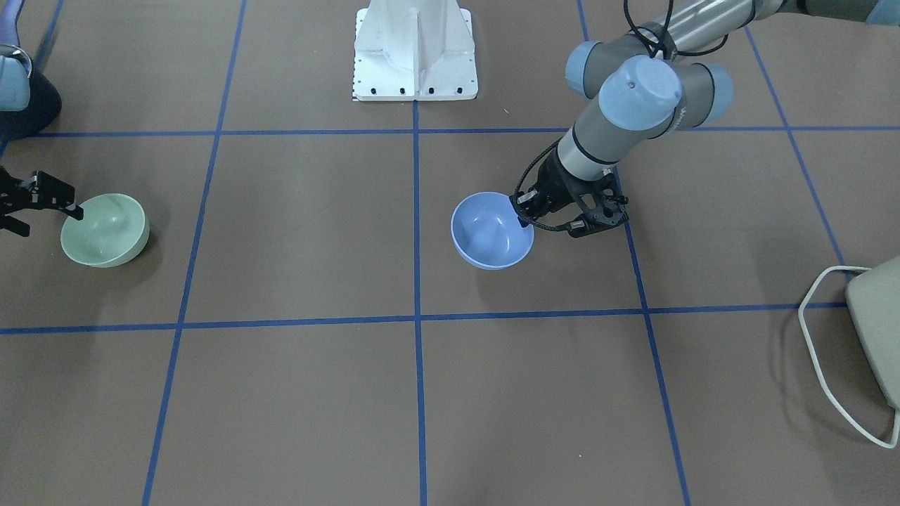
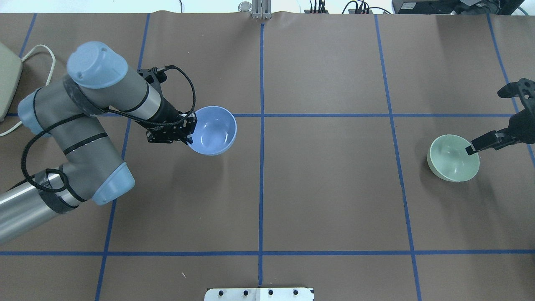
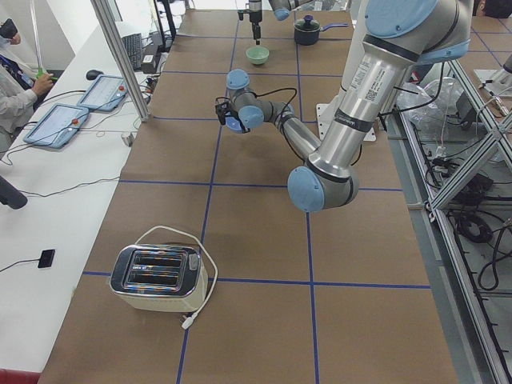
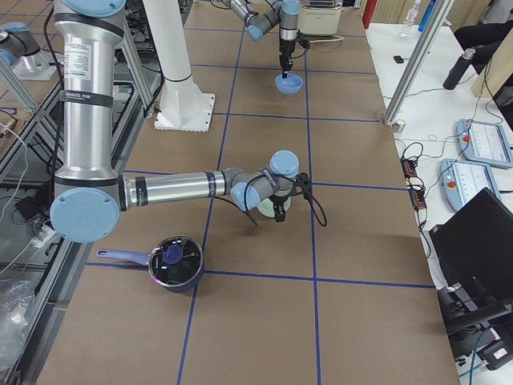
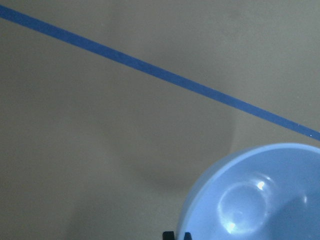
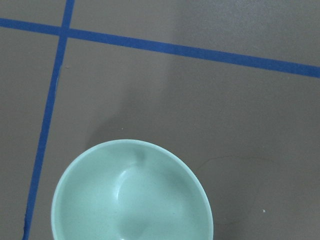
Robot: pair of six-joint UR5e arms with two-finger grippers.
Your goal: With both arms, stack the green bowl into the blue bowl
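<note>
Brown bench, two bowls, well apart.
Left hand clamps blue bowl rim, right hand is at green bowl rim, grip unclear; one toaster, one pot.

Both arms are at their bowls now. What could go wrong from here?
The left gripper pinches the blue bowl at only one spot on its smooth rim, so the bowl might slip or swing.
The right gripper is at the green bowl too, by the rim edge. Whether it grips is unclear, so a lift could miss.
The bowls are far apart, and the grippers may crowd each other when they meet.
</note>
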